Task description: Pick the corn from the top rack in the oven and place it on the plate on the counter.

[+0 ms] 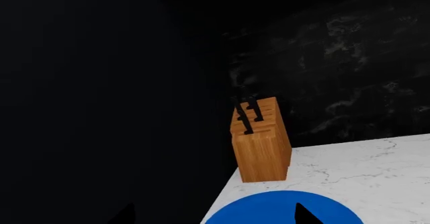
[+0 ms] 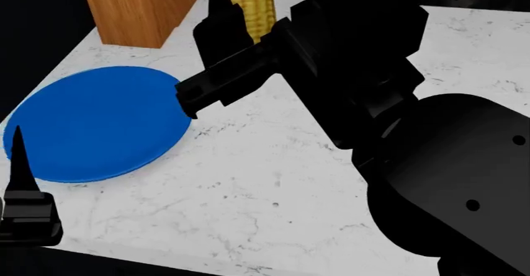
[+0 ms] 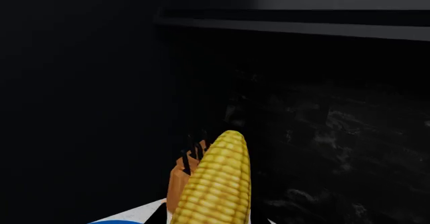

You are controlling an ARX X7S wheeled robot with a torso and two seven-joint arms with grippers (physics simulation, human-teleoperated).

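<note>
The yellow corn (image 2: 249, 3) is held in my right gripper (image 2: 240, 25), above the white counter (image 2: 273, 183) just right of the blue plate (image 2: 91, 124). In the right wrist view the corn (image 3: 216, 183) fills the space between the jaws, pointing away. My left gripper (image 1: 213, 215) is open and empty; its fingertips (image 1: 305, 215) hover over the near edge of the plate (image 1: 269, 209). One left fingertip (image 2: 18, 158) shows in the head view at the plate's near left edge. The oven and the top rack are out of view.
A wooden knife block (image 2: 136, 6) with black handles stands at the back left of the counter, just behind the plate; it also shows in the left wrist view (image 1: 261, 143). A dark marbled wall (image 1: 336, 58) rises behind the counter.
</note>
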